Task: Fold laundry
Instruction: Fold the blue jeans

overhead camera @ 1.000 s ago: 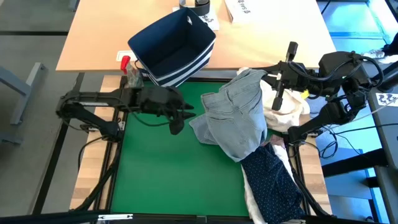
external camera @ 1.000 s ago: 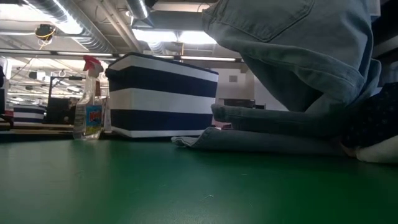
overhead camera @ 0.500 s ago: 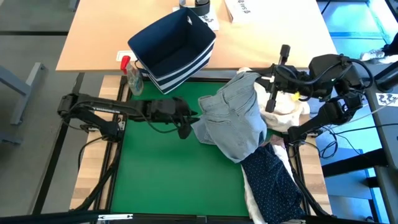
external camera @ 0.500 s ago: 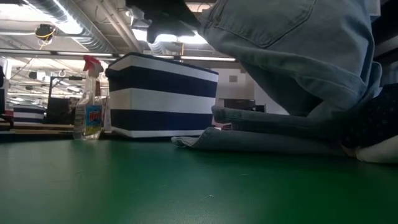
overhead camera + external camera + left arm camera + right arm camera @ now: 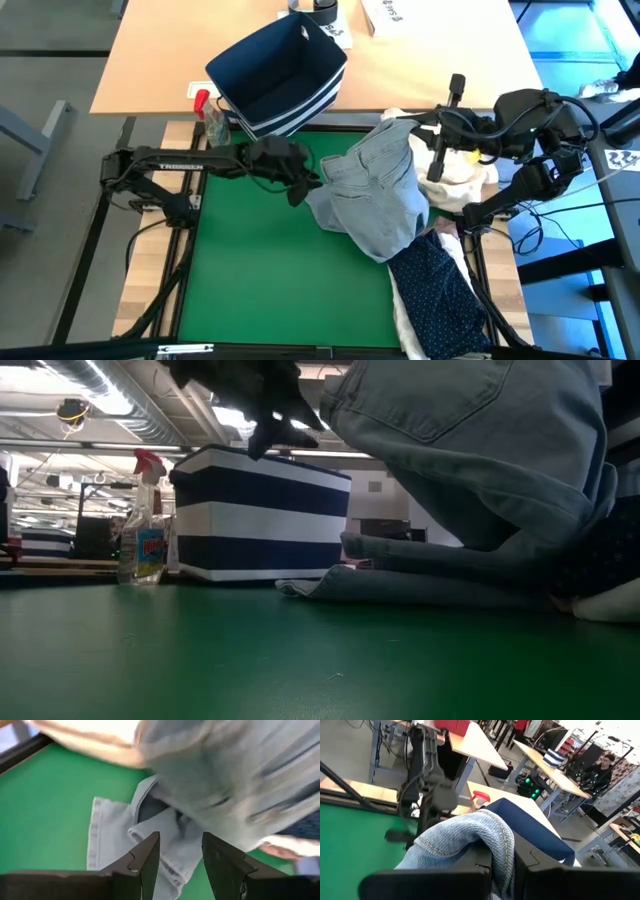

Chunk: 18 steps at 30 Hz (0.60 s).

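On the green table mat (image 5: 260, 270), the light grey denim jeans (image 5: 380, 195) hang lifted at the right side, waistband pinched in the right gripper (image 5: 502, 857), legs trailing onto the mat. The navy white-dotted shirt (image 5: 440, 290) lies nearer, right. The left gripper (image 5: 181, 862), fingers spread, hovers just left of the jeans.

"TROSSEN" lettering on left arm (image 5: 180, 167); papers' print illegible

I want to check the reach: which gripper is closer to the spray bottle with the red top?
Left. The left gripper is over the green mat, a short way from the spray bottle. The right gripper holds the grey jeans up, far across the table.
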Each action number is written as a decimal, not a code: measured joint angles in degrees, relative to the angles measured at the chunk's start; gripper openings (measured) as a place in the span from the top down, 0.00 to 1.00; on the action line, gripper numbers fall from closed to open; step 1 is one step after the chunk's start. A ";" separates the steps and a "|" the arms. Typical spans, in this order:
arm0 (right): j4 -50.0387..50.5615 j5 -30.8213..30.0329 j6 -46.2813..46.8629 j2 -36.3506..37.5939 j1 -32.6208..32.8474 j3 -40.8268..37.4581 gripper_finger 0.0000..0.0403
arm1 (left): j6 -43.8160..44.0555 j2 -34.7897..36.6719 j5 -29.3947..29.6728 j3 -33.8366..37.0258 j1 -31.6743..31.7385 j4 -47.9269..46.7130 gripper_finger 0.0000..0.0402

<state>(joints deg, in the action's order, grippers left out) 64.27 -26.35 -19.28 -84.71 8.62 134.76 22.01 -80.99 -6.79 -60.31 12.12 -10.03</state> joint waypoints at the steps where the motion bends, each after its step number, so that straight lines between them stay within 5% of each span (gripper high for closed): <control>1: 0.58 0.00 0.13 0.00 0.00 0.00 0.94 | -0.33 0.72 -1.30 0.00 0.58 0.18 0.65; 7: 2.41 0.00 1.31 0.00 0.00 0.00 0.94 | -1.31 4.97 1.53 4.43 0.85 4.61 0.65; 14: 2.43 0.00 1.33 0.00 0.00 0.00 0.94 | 11.13 6.65 3.58 26.21 -1.46 54.47 0.65; 18: 2.49 0.00 1.12 0.00 -0.01 0.00 0.94 | 12.09 5.91 7.58 29.91 -3.09 60.69 0.65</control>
<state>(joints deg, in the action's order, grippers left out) 66.76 -26.35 -18.16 -84.71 8.61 134.76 34.10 -75.08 0.79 -30.40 9.03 50.66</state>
